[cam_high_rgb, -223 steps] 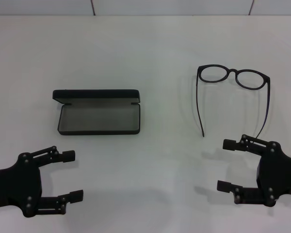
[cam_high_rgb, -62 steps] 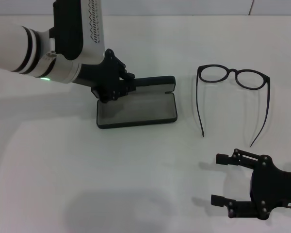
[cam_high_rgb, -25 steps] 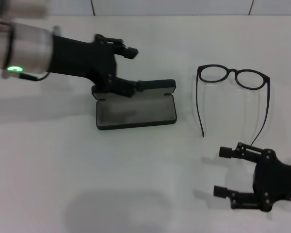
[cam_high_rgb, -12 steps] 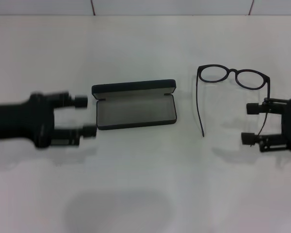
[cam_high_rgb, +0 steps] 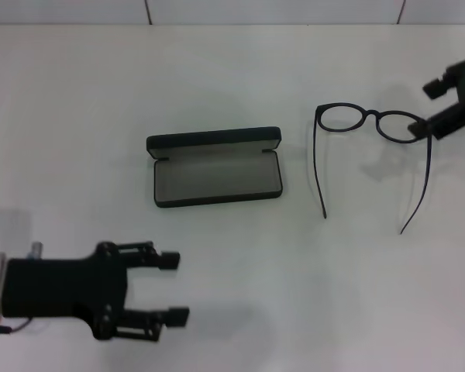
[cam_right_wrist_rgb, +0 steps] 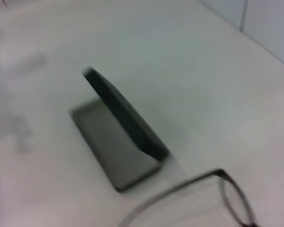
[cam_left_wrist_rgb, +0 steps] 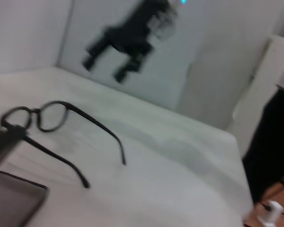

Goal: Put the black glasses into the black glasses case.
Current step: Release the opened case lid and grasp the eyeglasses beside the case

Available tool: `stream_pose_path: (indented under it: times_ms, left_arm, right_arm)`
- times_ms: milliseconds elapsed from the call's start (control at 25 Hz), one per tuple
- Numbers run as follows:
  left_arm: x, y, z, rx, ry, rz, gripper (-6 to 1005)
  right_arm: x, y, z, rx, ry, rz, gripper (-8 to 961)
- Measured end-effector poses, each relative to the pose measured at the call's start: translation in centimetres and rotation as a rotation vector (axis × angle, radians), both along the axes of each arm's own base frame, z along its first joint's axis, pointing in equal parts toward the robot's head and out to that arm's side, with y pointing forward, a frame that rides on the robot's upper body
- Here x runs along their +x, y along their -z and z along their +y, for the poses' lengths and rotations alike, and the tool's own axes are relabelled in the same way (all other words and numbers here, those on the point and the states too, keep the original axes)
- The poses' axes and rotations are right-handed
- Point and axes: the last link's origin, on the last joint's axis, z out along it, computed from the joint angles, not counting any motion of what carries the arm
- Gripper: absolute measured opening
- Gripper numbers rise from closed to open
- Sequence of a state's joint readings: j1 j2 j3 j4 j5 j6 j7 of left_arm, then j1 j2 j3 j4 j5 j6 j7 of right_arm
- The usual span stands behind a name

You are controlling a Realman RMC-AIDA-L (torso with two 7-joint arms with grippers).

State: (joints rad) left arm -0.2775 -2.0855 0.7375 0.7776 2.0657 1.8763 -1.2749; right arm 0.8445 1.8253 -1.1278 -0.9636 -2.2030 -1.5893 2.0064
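Observation:
The black glasses [cam_high_rgb: 372, 124] lie on the white table at the right, lenses at the far side, both temple arms unfolded toward the front. The black glasses case [cam_high_rgb: 215, 172] lies open at the middle left, grey lining up, lid standing along its far side. My right gripper [cam_high_rgb: 426, 107] is open at the far right, well above the table, holding nothing. My left gripper [cam_high_rgb: 176, 287] is open and empty at the front left, well short of the case. The left wrist view shows the glasses [cam_left_wrist_rgb: 42, 118] and the right gripper [cam_left_wrist_rgb: 103, 67] beyond them. The right wrist view shows the case [cam_right_wrist_rgb: 118, 137] and one lens [cam_right_wrist_rgb: 234, 201].
The white table [cam_high_rgb: 240, 77] ends at a pale wall along the far edge. Nothing else stands on it. In the left wrist view a white wall and a dark gap show beyond the table's edge [cam_left_wrist_rgb: 236, 142].
My right gripper has moved from beside the right temple arm away toward the table's far side. My left arm has drawn back from the case to the front left. The glasses have not moved, but the case has shifted to the right.

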Motion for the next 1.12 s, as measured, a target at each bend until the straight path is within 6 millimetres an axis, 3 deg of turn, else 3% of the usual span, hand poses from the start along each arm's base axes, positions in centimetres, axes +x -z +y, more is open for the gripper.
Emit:
stream_pose_path:
  times_ms: [160,400,680,1120]
  left_arm:
    - [0.2,1.6,-0.4,-0.046,0.032,-0.011,813]
    - [0.0,2.8,0.0,-0.047,0.047,0.022,812]
    - [0.1,2.9,0.3,-0.050,0.051,0.026,811]
    - [0.0,2.9,0.3,-0.055,0.043,0.026,809]
  right_arm:
    - [-2.0,0.9,1.9,0.032,-0.036,-0.171,837]
    - [-2.5,4.0,3.7,0.037,-0.098,-0.331,837]
    - [-2.3,7.0,4.5,0.053,-0.225,-0.351,837]
    - [-0.6,10.1,4.7,0.092,-0.256,-0.349,837]
